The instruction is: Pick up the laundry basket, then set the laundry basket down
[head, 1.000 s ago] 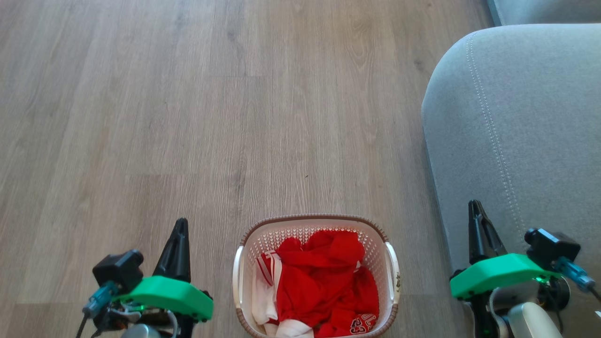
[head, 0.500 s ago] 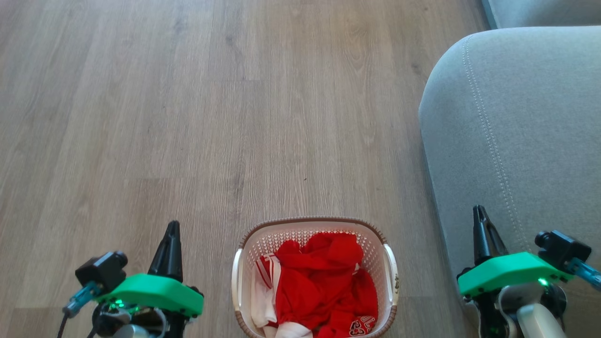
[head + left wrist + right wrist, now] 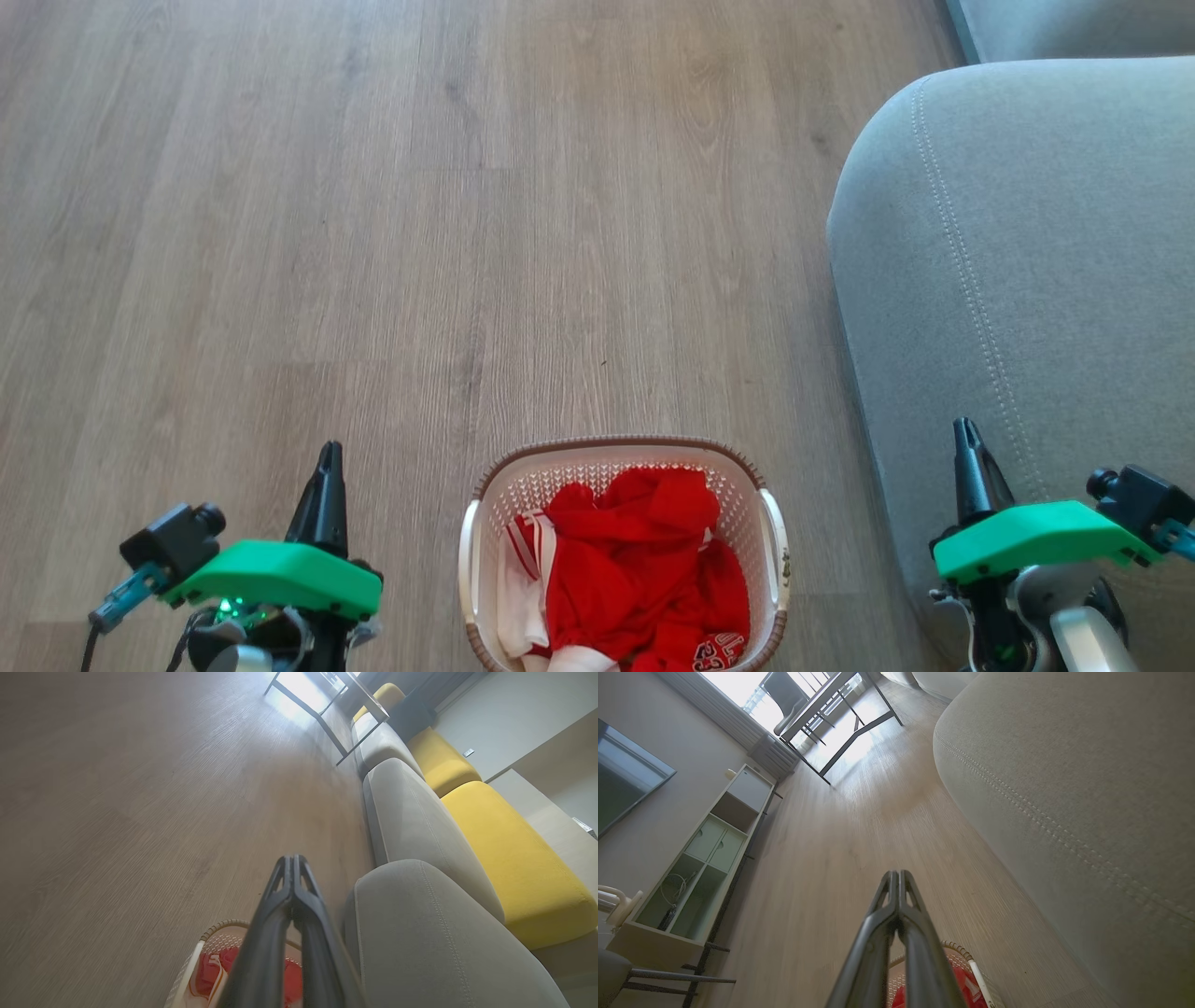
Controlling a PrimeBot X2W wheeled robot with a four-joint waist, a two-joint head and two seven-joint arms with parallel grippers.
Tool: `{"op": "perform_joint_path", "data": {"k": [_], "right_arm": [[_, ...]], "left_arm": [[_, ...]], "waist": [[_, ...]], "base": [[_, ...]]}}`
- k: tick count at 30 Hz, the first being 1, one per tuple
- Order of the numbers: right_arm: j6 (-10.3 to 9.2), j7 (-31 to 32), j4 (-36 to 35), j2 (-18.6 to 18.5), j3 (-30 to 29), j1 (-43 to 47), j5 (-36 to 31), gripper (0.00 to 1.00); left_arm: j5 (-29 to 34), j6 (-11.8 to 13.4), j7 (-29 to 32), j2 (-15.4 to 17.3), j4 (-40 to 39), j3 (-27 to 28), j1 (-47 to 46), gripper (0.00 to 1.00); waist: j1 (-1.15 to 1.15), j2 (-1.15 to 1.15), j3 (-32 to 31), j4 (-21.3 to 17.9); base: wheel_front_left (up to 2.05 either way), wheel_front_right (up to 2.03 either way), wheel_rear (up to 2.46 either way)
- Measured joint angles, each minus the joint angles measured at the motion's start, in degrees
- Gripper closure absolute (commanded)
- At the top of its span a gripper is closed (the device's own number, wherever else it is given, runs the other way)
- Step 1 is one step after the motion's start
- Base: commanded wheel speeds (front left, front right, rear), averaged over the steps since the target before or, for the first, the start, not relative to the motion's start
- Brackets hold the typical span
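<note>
Floorboards [image 3: 373, 233] carry the laundry basket [image 3: 560, 471] near a sofa [image 3: 1027, 233]; left pincer [image 3: 328, 462], right pincer [image 3: 965, 439] closed, empty.

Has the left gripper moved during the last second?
Yes. The left gripper has shifted leftward, widening its gap from the laundry basket.

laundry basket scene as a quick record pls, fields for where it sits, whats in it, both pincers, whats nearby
basket: laundry basket upright on the wood floor, between the two pincers
contents: red and white clothes
left: left pincer shut, empty, apart from the basket
right: right pincer shut, empty, apart from the basket, seen against the grey sofa
nearby: sofa on the basket's right
handles: neither gripped
</note>
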Motion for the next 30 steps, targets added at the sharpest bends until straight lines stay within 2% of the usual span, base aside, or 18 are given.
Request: {"op": "perform_joint_path", "data": {"k": [30], "right_arm": [[0.00, 4.7, 1.5, -0.1, -2.5, -0.8, 17.5, 1.00]], "left_arm": [[-18.0, -1.2, 4.5, 0.1, 1.3, 2.9, -1.1, 1.00]], "waist": [[0.00, 0.00, -1.3, -0.7]], "base": [[0.00, 0.00, 0.00]]}}
